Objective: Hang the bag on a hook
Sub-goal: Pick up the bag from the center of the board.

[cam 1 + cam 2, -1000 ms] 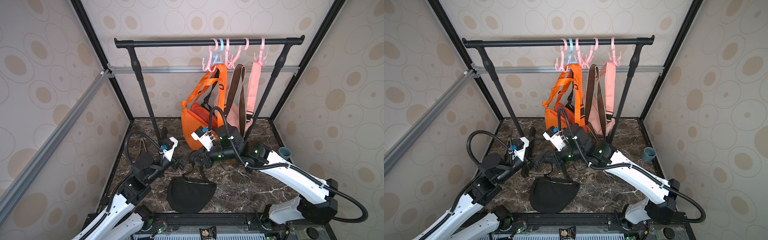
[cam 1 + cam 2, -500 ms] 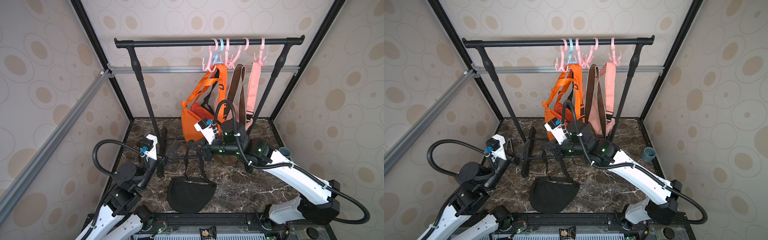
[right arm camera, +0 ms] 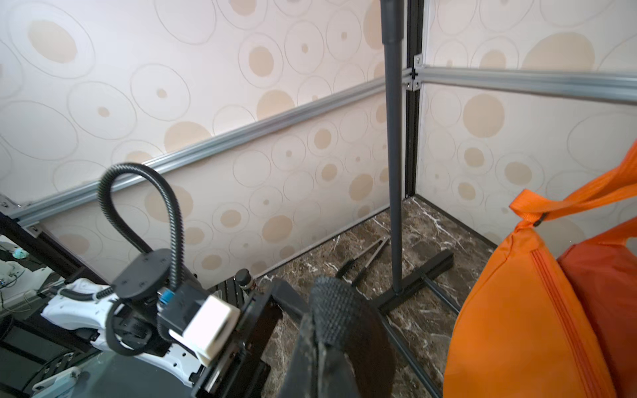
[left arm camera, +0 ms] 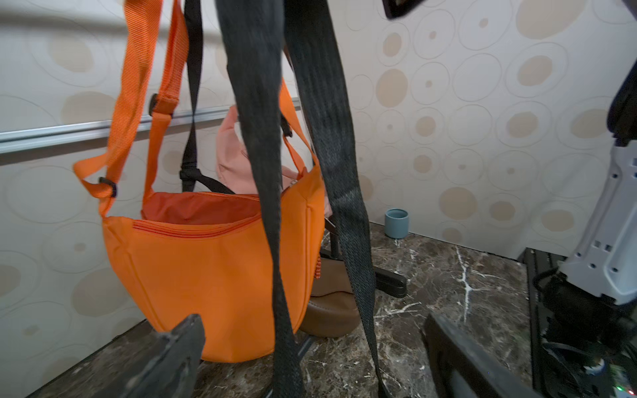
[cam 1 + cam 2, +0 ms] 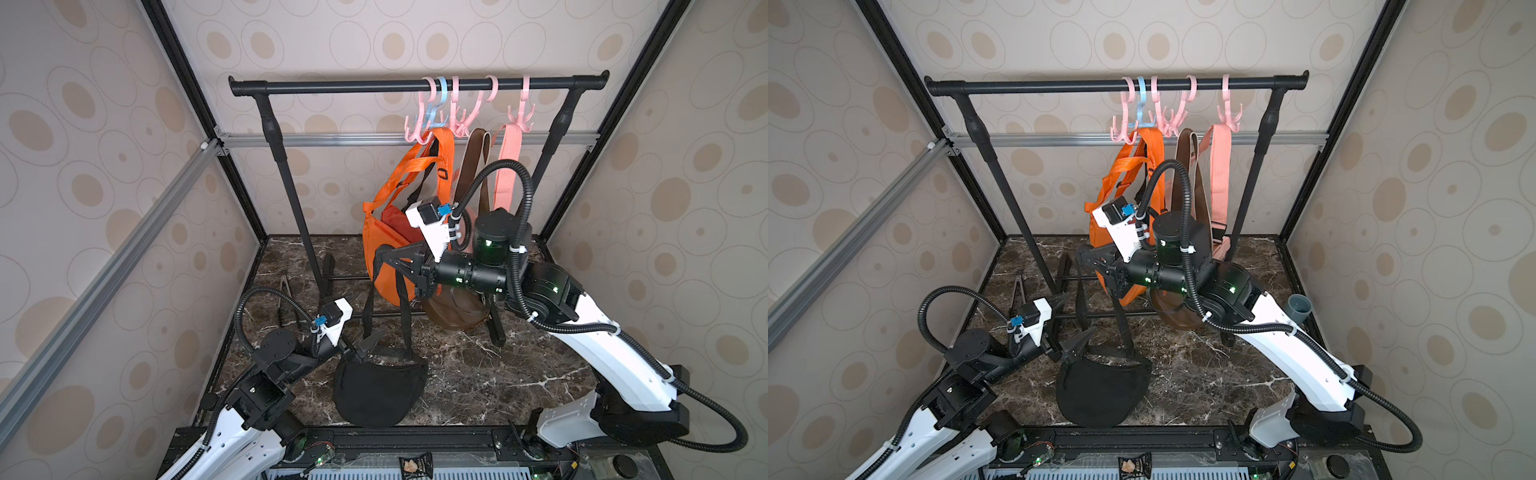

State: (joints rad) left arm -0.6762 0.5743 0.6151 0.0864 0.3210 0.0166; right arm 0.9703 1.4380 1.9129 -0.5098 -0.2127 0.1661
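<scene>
Top views: black bag (image 5: pixel 380 390) on marble floor (image 5: pixel 490 374), lower centre; its strap (image 5: pixel 401 299) rises near-vertical to right gripper (image 5: pixel 384 255), mid-frame, clamped shut on strap top. Free pink hook (image 5: pixel 415 129) on rail (image 5: pixel 332 87) lies up and slightly right of that grip. Left gripper (image 5: pixel 1077 347) spread wide, empty, just left of bag mouth.

Left wrist: strap (image 4: pixel 324 138) hangs ahead between open fingers (image 4: pixel 169 355); orange bag (image 4: pixel 206 272) behind.

Right wrist: strap (image 3: pixel 339 310) pinched; right arm nearer hooks.
</scene>
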